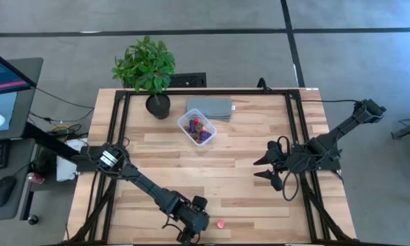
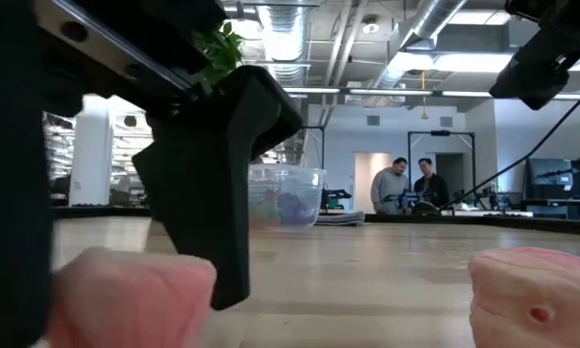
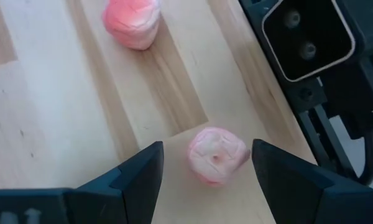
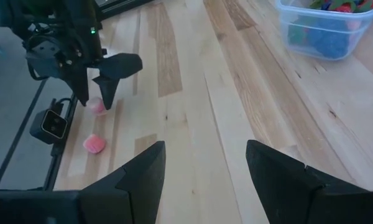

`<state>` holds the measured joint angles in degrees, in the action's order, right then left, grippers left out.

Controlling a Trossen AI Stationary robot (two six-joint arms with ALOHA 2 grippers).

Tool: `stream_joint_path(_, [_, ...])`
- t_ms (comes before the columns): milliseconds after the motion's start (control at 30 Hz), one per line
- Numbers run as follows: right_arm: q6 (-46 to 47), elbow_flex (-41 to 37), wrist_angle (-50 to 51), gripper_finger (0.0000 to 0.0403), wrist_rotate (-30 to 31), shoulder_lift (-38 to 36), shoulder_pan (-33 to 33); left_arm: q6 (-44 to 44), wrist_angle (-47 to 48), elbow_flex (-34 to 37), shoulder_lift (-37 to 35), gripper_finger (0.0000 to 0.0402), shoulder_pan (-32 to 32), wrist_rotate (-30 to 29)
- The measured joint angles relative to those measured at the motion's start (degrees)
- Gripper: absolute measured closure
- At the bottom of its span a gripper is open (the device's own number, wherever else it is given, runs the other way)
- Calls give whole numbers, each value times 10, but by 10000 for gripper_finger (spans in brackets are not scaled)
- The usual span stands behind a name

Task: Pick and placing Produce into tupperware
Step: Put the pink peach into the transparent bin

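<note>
Pink produce piece (image 3: 216,155) sits between left hand's (image 3: 205,180) spread, untouching fingers.

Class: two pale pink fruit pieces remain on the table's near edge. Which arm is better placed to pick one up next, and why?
Left. The left gripper is open with a pink piece between its fingers; the right gripper hovers open mid-table, far from both.

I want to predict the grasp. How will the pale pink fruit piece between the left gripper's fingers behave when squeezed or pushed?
The pink piece looks rounded, so it may roll if one finger of the left gripper touches first. Its wrinkled, matte surface suggests something soft and not slippery. It is tiny, so probably light and easily nudged away.
</note>
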<state>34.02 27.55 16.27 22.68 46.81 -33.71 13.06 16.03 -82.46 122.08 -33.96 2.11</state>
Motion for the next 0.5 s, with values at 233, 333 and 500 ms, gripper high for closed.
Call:
stream_joint_path(233, [0,0,0,155,0,0,0,1,0,0,0,166,-1,-4])
stream_joint_path(333, [0,0,0,155,0,0,0,2,0,0,0,175,-1,-4])
stream_joint_path(500, [0,0,0,155,0,0,0,2,0,0,0,205,-1,4])
